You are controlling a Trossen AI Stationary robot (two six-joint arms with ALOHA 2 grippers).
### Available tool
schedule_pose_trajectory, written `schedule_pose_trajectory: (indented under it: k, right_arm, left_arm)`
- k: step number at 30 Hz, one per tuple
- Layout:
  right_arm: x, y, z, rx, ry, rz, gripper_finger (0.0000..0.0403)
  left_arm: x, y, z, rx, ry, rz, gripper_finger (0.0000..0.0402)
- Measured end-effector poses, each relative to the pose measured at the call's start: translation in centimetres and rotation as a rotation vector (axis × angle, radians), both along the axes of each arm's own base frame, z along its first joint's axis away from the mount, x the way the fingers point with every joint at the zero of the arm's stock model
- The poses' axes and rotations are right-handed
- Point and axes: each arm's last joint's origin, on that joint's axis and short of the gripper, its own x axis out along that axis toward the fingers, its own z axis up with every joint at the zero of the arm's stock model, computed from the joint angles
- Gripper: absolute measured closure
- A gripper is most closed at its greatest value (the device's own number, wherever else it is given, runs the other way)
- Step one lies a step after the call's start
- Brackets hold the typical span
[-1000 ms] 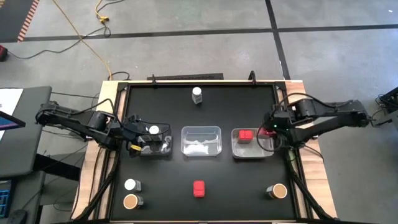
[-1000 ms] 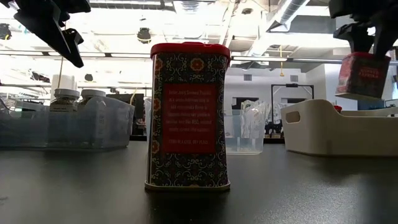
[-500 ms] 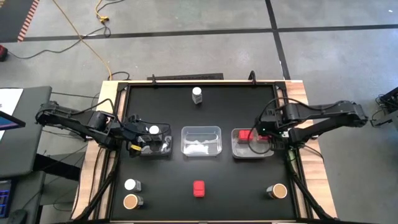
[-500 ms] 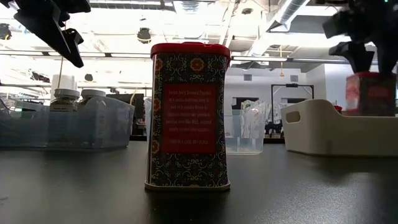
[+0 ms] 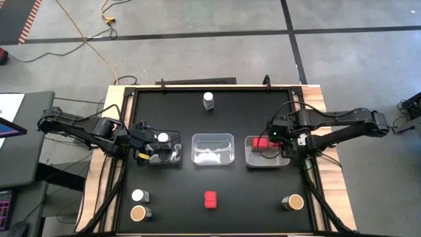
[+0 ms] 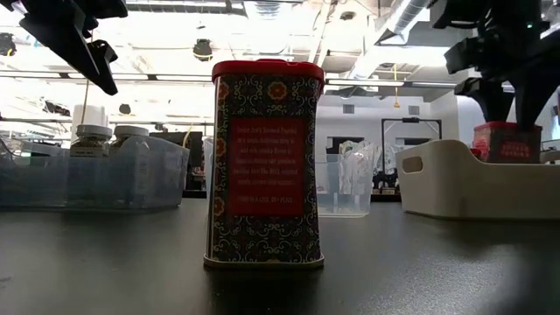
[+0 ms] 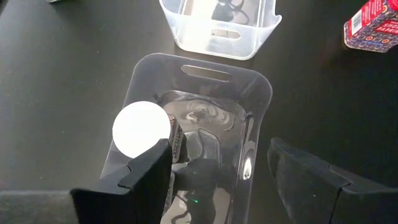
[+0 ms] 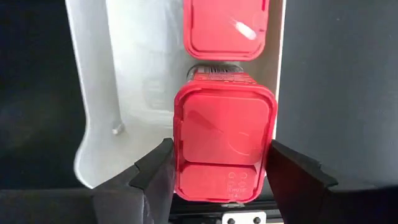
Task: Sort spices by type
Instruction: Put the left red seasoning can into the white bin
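Right gripper [image 8: 221, 171], fingers clamped across the short sides of a small red rectangular packet [image 8: 224, 146], held it upright inside the white rectangular tray [image 8: 134, 81], just beside another red packet [image 8: 226, 28]; left gripper [image 7: 217, 177] hovered part-open over its clear tray.

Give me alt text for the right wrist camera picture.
The right gripper is shut on a red spice packet, holding it inside a white tray. A second red packet already lies in that tray, on the black table.
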Motion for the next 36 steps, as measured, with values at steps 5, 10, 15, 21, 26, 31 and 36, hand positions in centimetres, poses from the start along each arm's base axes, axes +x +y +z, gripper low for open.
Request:
schedule_pose_trajectory:
  k: [5,10,15,21,26,31,36]
  right_arm:
    - [0.0,-0.4,-0.8,0.030,0.002,-0.003,0.0158]
    - [0.3,-0.6,-1.1,0.025,0.007,0.028,0.0158]
    - [0.9,-0.6,-1.6,0.044,0.018,0.055,0.0158]
    - [1.6,-0.8,-2.3,0.049,0.067,0.053,0.0158]
    - [1.9,-1.1,-2.7,0.054,0.096,0.039,0.0158]
    - [1.9,-1.2,-2.8,0.055,0.098,0.034,0.0158]
    - [1.8,-1.2,-2.8,0.056,0.104,0.027,0.0158]
  left_arm:
    - [0.0,0.0,0.0,0.000,0.000,0.000,0.0150]
    - [0.0,0.0,0.0,0.001,0.000,-0.001,0.0150]
    - [0.0,0.0,0.0,0.001,0.000,-0.001,0.0150]
    - [0.0,0.0,0.0,0.001,0.001,-0.001,0.0150]
    - [0.0,0.0,0.0,0.001,0.001,-0.001,0.0150]
    - [0.0,0.0,0.0,0.001,0.000,-0.001,0.0150]
    - [0.0,0.0,0.0,0.005,0.001,-0.005,0.0150]
